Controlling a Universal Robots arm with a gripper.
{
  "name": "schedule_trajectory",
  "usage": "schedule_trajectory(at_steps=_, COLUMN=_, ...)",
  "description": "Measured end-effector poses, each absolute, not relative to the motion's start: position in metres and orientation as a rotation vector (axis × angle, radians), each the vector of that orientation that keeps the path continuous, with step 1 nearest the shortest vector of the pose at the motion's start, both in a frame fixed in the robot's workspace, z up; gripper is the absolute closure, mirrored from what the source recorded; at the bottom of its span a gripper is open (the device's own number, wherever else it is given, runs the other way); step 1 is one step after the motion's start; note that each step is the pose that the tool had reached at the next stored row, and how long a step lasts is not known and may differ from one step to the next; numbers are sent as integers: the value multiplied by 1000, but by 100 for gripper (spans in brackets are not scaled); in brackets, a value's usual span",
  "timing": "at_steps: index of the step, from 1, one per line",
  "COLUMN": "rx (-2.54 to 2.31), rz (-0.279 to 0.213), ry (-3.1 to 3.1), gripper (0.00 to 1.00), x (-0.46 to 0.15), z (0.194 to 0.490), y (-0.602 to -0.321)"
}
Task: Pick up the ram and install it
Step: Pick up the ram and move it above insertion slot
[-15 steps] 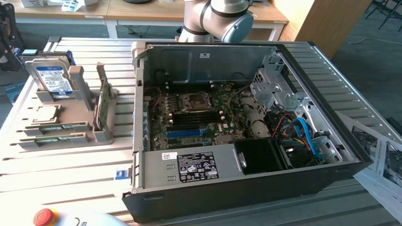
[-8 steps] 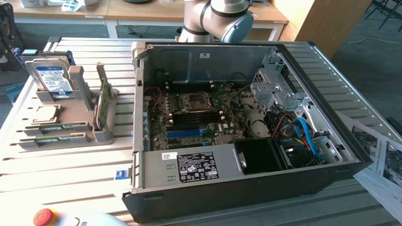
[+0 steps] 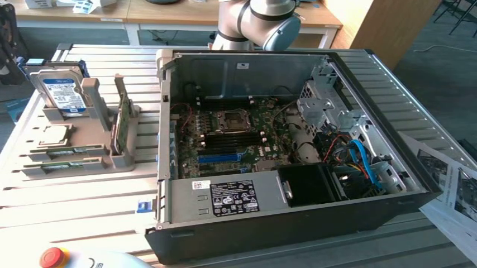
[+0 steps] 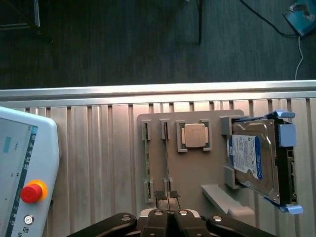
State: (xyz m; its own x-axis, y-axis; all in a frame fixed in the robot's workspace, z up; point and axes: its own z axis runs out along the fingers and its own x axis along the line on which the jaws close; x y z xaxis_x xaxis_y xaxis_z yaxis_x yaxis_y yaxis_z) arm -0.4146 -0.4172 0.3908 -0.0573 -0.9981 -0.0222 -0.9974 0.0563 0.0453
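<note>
Exterior view, left to right. The slatted metal table [image 3: 75, 195] carries everything. At the case's 9 o'clock we have the grey holder [image 3: 95, 137]. The hard drive [image 3: 61, 92] stands upright at the holder's 12 o'clock end. The CPU chip [image 3: 53, 135] lies flat just beside it, toward 6. Two low slots at the holder's 6 o'clock end each carry a green ram stick [image 4: 146, 165] on edge. An expansion card stands on edge in the tall bracket along the holder's 3 o'clock side, near the case wall. The pendant [image 3: 97, 261] with its red stop button [image 3: 53, 257] sits at the table's 7 o'clock corner.

The PC case [image 3: 298, 234] lies open-sided mid-table. The motherboard [image 3: 257, 125] lies flat inside. Its CPU socket [image 3: 227, 120] is central and the black memory slots [image 3: 223, 142] are just at the socket's 6 o'clock. The power supply [image 3: 227, 198] is further toward 6 and the drive cage [image 3: 324, 106] is at 3. The arm's base is at the case's 12 o'clock, behind the back wall, and its gripper hangs above the holder. Papers [image 3: 447, 184] lie at the case's 4 o'clock.

Wrist view: the gripper [image 4: 167, 195] is closed all the way, fingertips pressed together, nothing between them. We look down on the holder from above. The hard drive, CPU chip and slotted sticks sit in their seats. The ram is in the holder, not in the gripper.
</note>
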Motion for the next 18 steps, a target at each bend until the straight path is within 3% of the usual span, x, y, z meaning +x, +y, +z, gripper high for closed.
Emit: schedule_trajectory(at_steps=18, rx=2232, rz=-70, ry=-2179, gripper=90, x=-414, z=388, y=-417)
